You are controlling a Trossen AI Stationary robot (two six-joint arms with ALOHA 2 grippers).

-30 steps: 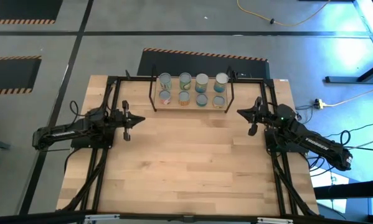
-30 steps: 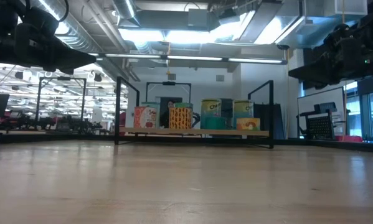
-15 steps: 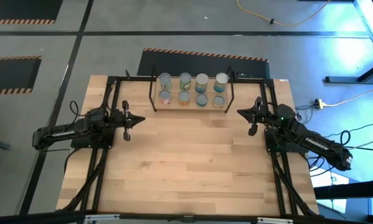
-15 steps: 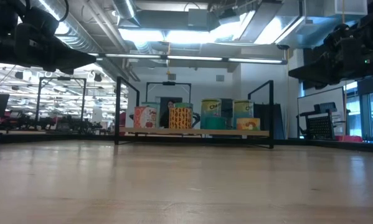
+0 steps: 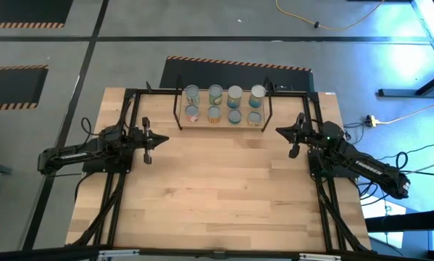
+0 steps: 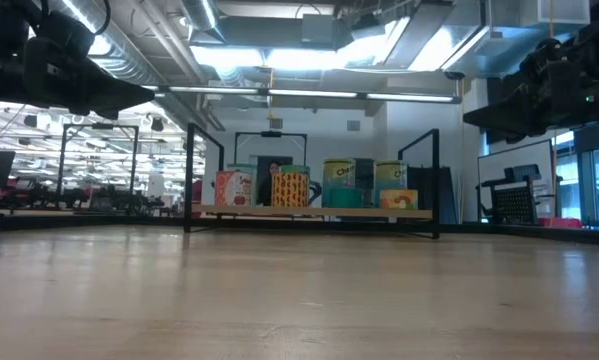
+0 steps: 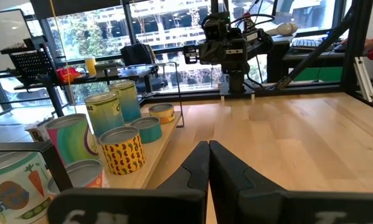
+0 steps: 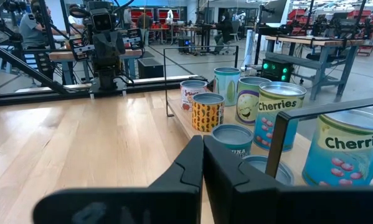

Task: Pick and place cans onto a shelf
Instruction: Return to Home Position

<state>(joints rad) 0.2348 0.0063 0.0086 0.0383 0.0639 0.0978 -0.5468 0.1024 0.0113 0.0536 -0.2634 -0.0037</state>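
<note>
Cans (image 5: 235, 93) on shelf (image 5: 223, 125); left gripper (image 7: 208, 144), right gripper (image 8: 203, 139) apart.

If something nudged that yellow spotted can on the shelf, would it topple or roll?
Probably not topple: the yellow spotted can stands upright on the shelf and looks squat. Knocked over, its round side would likely roll. It seems stiff metal.

Surface (image 5: 224, 188): pale wood planks, smooth, satin sheen. Shelf (image 6: 319, 211): thin black metal wire frame, light wooden board. Cans (image 8: 279, 115): glossy printed labels, dull metal tops.
</note>
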